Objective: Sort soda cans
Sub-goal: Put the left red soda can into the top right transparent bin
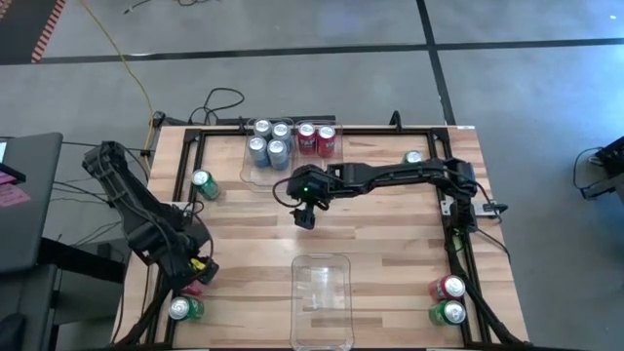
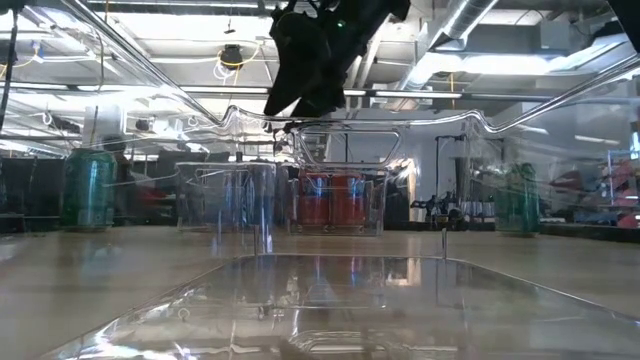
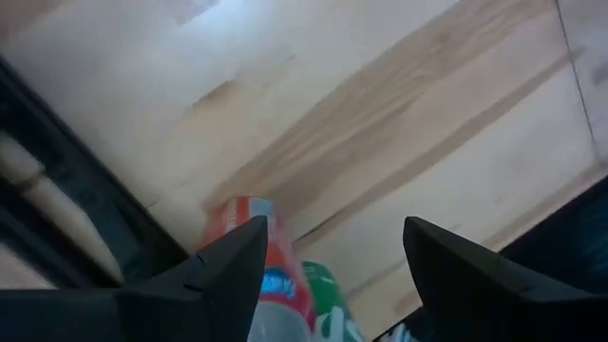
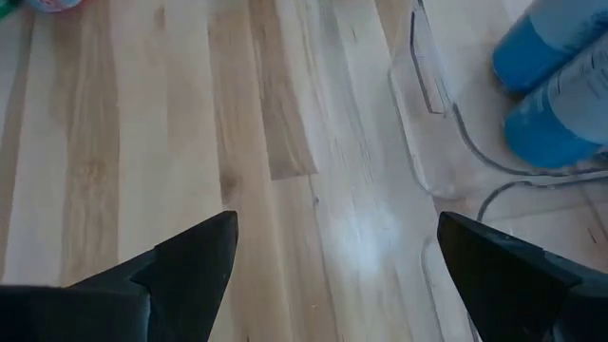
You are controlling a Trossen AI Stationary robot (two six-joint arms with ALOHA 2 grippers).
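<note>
step: between cans, judged | right pincer [image 1: 304, 216] wide open, empty, above bare bench [image 1: 390, 244] | blue cans [image 1: 267, 142] and red cans [image 1: 317, 138] binned just beyond it | left pincer [image 3: 332, 256] open over red can [image 3: 249, 233] | next: fetch a loose red can

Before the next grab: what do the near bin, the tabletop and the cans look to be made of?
Near bin: clear, glossy plastic, it seems; the wood shows through it. Tabletop: light wood planks with visible grain, smooth satin finish. Soda cans, such as the red pair: probably metal, with shiny silver tops and printed sides.
</note>
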